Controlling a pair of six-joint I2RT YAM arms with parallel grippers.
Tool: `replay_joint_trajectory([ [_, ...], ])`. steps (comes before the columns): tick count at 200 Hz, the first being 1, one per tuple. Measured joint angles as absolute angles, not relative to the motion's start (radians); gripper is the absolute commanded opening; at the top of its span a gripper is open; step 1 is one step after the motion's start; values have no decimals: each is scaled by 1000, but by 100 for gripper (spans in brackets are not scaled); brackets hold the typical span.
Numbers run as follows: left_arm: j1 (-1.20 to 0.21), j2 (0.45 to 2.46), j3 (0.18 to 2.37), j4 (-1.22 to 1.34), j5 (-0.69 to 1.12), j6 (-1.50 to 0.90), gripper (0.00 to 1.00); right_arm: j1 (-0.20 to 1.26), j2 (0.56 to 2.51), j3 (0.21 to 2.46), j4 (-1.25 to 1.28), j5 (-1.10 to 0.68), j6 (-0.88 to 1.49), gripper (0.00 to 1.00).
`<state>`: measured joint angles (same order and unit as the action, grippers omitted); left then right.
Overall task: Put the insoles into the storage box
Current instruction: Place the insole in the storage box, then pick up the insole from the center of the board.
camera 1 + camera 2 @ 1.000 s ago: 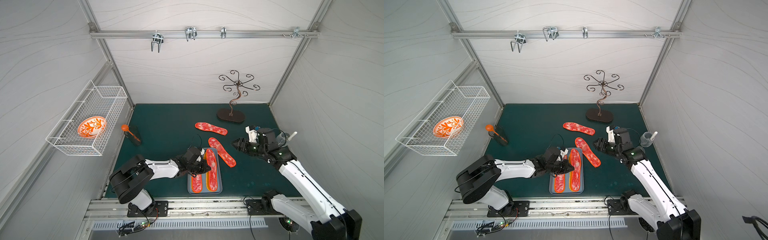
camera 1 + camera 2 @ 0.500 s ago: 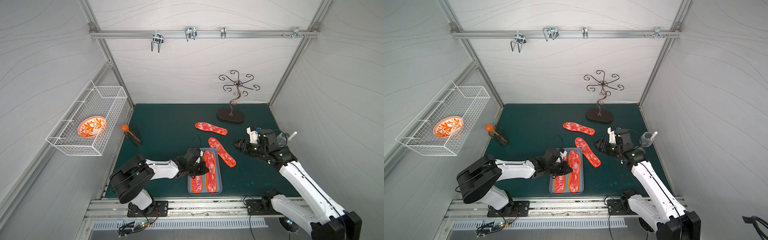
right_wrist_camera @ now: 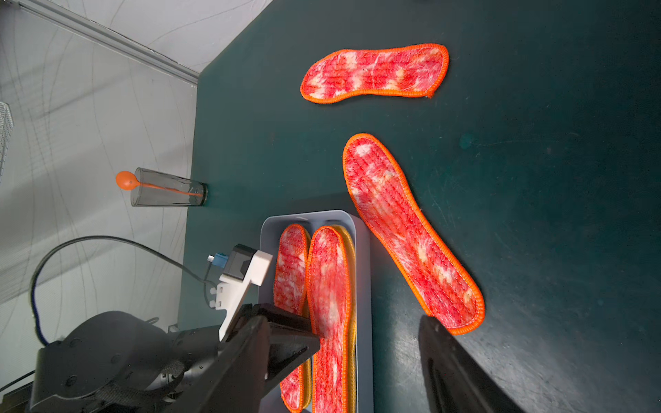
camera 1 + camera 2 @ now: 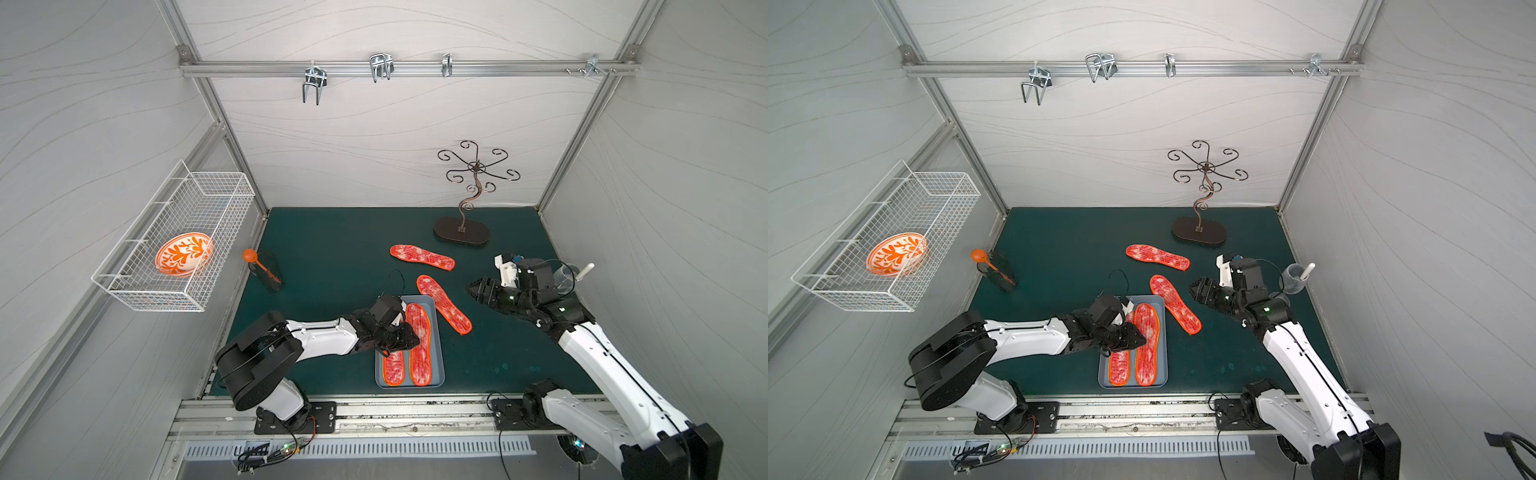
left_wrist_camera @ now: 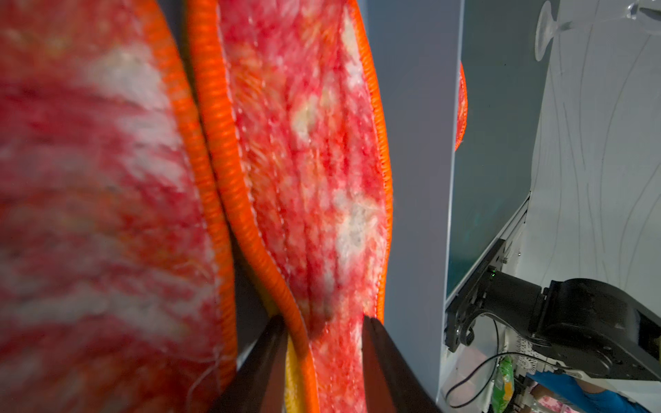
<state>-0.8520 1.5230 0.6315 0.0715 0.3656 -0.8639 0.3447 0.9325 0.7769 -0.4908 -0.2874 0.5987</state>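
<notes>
Insoles go into storage: the left gripper (image 4: 409, 340) reaches into the storage box (image 4: 438, 370) at 6 o'clock on the green mat (image 4: 332, 249). Its jaws are parted astride the stitched edge of a mottled insole (image 4: 419, 345) that lies flat in the box, and nothing is pinched. A second mottled insole (image 4: 393, 368) lies at its 9 o'clock, and the yellow edge of a plainer insole (image 3: 352, 271) peeps from beneath. Two insoles lie out on the mat: the near loose insole (image 4: 444, 304) just beside the box at its 1 o'clock, the far loose insole (image 4: 422, 257) further toward 12. The right gripper (image 4: 473, 289), wide open and empty, hovers at 3 o'clock. The release looks best completed by lifting the left fingers straight up, clear of the soft edge. That way the insole is neither dragged out nor curled over the low rim.
</notes>
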Motion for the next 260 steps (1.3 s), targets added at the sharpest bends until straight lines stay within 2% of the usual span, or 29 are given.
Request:
replay_joint_trajectory([
  [70, -853, 1374, 757, -152, 321, -776, 58, 340, 968, 801, -533, -261, 497, 75],
  [98, -853, 1309, 833, -263, 277, -714, 70, 340, 1006, 825, -553, -244, 447, 79],
  [115, -853, 1273, 878, -334, 234, -656, 79, 341, 1041, 836, -559, -234, 419, 79],
  [144, -848, 1207, 924, -423, 157, -575, 89, 358, 1137, 879, -568, -200, 373, 78],
  [179, -744, 1133, 926, -482, 149, -519, 90, 435, 1296, 939, -566, -137, 314, 75],
  [214, -569, 1086, 921, -500, 194, -500, 91, 484, 1496, 1011, -545, -103, 255, 66],
  [260, -480, 1053, 910, -516, 260, -492, 90, 490, 1703, 1097, -524, -80, 190, 53],
])
